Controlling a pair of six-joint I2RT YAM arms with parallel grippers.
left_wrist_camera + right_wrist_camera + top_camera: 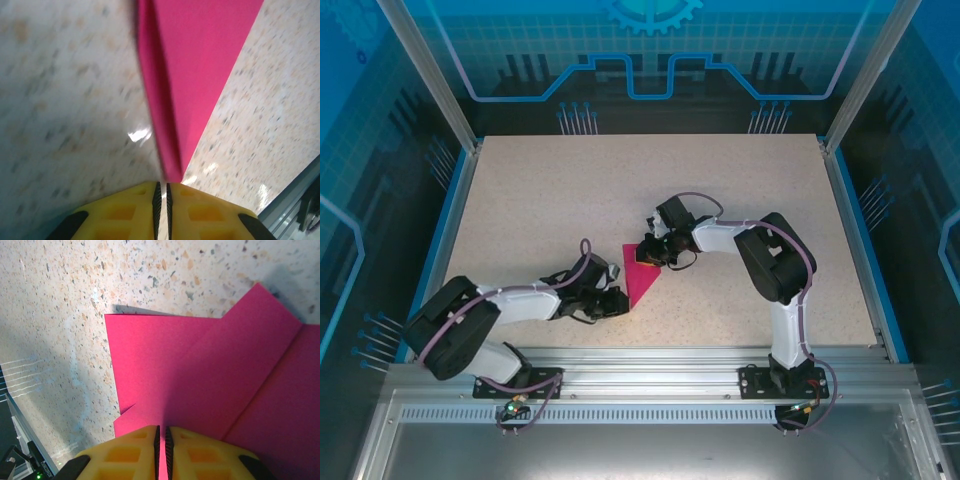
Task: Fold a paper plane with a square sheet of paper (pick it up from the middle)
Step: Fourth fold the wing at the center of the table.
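The magenta-pink sheet of paper (642,275) lies flat mid-table, folded into a narrow dart with its sharp tip toward the near edge. My left gripper (620,301) sits at that tip. In the left wrist view the paper (195,65) ends just in front of my left gripper (162,186), whose jaws stand a thin slit apart with table showing between them. My right gripper (656,254) rests on the wide far end. In the right wrist view folded flaps of the paper (200,365) run under my right gripper (162,429), whose jaws are almost together over the pink.
The speckled tabletop (520,200) has free room on all sides of the paper. A blue frame edge (850,230) and metal posts border it. The metal rail (650,365) with the arm bases runs along the near edge.
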